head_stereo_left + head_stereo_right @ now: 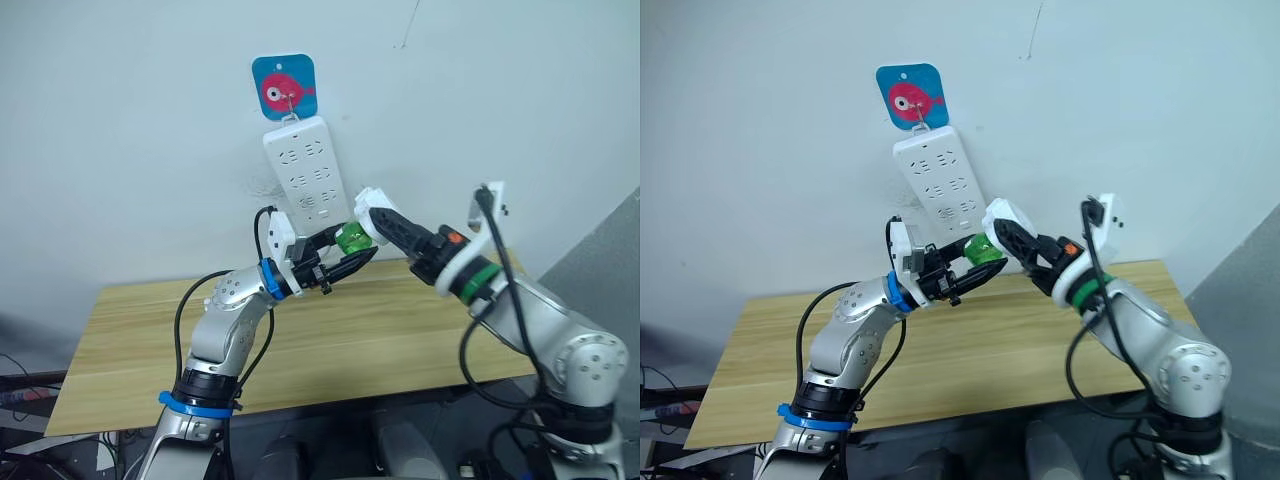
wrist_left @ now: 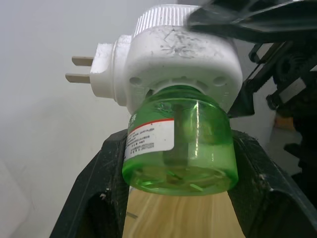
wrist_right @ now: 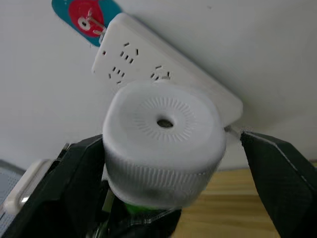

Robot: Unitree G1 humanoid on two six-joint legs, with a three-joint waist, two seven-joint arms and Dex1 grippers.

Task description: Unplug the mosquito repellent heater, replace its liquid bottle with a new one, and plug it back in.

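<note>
The white mosquito repellent heater hangs in the air in front of the wall, unplugged, its two metal prongs bare. A green liquid bottle with a white label is still seated in its underside. My right gripper is open around the heater's ribbed body, one black finger on each side. From the left, my left gripper is shut on the green bottle, its fingers flanking the bottle's base.
A long white power strip hangs tilted on the wall from a teal hook card, just behind and above both grippers. The wooden table lies below the arms. Black cables loop from both arms.
</note>
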